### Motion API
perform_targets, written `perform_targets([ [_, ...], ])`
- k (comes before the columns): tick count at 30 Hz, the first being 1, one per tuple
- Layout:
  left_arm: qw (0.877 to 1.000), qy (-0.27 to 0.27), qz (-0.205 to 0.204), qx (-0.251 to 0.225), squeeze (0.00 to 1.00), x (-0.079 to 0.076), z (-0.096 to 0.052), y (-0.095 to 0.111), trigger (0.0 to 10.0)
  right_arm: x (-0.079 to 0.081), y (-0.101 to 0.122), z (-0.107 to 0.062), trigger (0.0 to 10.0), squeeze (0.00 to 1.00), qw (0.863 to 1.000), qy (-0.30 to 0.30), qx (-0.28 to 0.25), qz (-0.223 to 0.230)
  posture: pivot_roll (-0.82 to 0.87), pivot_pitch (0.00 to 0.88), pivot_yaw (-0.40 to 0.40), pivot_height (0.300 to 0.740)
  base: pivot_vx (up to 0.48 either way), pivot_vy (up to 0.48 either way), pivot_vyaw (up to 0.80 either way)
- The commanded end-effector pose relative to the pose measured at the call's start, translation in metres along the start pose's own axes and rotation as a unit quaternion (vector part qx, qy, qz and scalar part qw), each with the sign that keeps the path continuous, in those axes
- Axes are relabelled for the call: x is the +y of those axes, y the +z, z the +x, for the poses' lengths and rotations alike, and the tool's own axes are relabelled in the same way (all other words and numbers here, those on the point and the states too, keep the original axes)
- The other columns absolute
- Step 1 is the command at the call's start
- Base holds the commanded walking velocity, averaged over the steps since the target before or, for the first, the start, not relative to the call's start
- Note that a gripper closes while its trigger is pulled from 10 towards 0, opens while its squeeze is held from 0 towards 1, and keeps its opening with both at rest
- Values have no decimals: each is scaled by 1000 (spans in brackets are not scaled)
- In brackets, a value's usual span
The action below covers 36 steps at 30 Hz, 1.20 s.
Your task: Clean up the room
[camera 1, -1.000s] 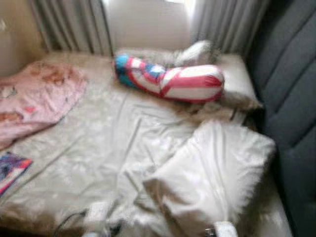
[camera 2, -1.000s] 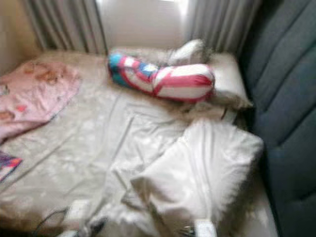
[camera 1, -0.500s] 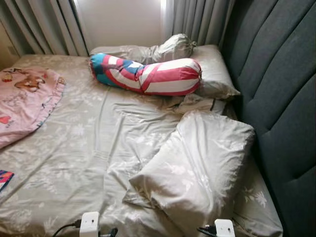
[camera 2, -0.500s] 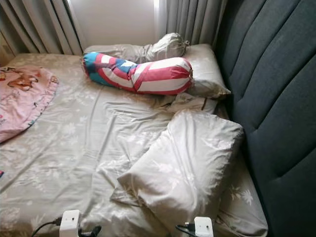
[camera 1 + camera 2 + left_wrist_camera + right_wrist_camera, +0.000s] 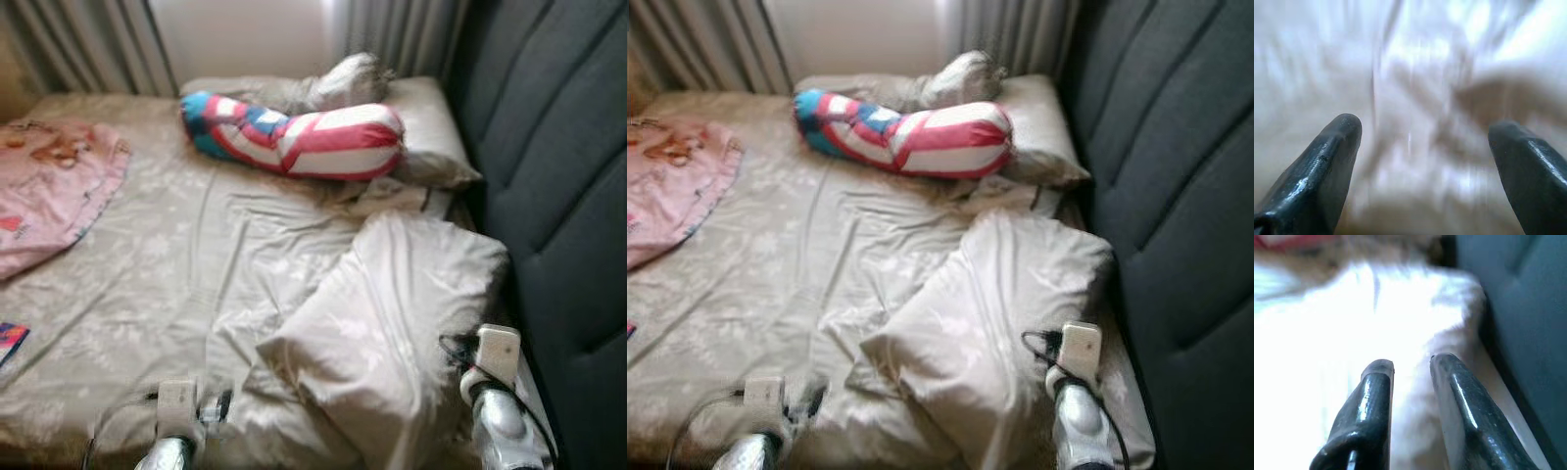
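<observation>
**Operator:** Where my right wrist view looks along the right gripper [image 5: 1410,363], I see the two black fingers [image 5: 1374,387] set with a narrow gap and nothing between them, so I read it as released. Just ahead of the tips lies the near pillow [image 5: 392,313], pale and floral, tilted across the bed beside the dark padded headboard [image 5: 558,176].

**Observer:** And the other arm?

**Operator:** I see the left gripper [image 5: 1425,127] spread wide, fingertips [image 5: 1344,132] well apart, empty, above the rumpled bedsheet [image 5: 186,264]. That view is blurred, so I cannot tell whether the tips touch the cloth. In the head views both silver arms rise from the lower edge: left arm [image 5: 176,436] over the sheet near the foot of the near pillow, right arm [image 5: 495,401] at the pillow's headboard side.

**Observer:** What lies farther out?

**Operator:** I note a red, white and blue striped bolster [image 5: 299,137] along the far side of the bed, resting against a far pillow [image 5: 426,122], with a bunched grey cloth [image 5: 343,78] behind it. A pink printed blanket [image 5: 49,186] lies on the bed's left side, and a small colourful item [image 5: 10,343] sits at the left edge. Grey curtains [image 5: 98,44] hang behind.
</observation>
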<state>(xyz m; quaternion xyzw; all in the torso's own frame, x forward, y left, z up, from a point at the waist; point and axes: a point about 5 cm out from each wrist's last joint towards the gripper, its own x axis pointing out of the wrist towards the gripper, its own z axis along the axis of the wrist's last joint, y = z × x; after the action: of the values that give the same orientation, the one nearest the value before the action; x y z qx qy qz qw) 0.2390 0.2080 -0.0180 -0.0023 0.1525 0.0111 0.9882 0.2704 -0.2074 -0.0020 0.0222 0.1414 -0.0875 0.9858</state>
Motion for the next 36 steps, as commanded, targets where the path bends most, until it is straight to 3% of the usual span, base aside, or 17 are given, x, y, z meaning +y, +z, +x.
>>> perform_targets([
  [1, 999, -11, 17, -46, 0, -4, 6, 18, 10000, 2, -19, -13, 10000, 0, 1000, 2, 23, 10, -35, 61, -58, 740, 0, 0, 0],
  [3, 995, -16, 22, -98, 0, -9, 1, 33, 10000, -1, -12, -19, 10000, 0, 1000, 4, -24, 13, -55, 43, -60, 740, 0, 0, 0],
  [10, 986, -39, 33, -158, 0, -13, -11, 48, 10000, 0, -15, -33, 10000, 0, 998, 18, -52, 18, -43, 21, -67, 740, 0, 0, 0],
  [18, 987, -40, 31, -155, 0, -11, -21, 50, 10000, 6, -16, -34, 10000, 0, 998, 14, -52, 31, -26, 2, -60, 740, 0, 0, 0],
  [24, 987, -49, 24, -152, 0, -17, -18, 56, 10000, 19, -21, -35, 10000, 0, 999, 31, -22, 21, -38, 0, -49, 720, 0, 0, 0],
  [36, 988, -51, 19, -147, 0, -18, -18, 60, 10000, 22, -22, -38, 10000, 0, 999, 30, -28, 21, -41, 23, -52, 701, 0, 0, 0],
])
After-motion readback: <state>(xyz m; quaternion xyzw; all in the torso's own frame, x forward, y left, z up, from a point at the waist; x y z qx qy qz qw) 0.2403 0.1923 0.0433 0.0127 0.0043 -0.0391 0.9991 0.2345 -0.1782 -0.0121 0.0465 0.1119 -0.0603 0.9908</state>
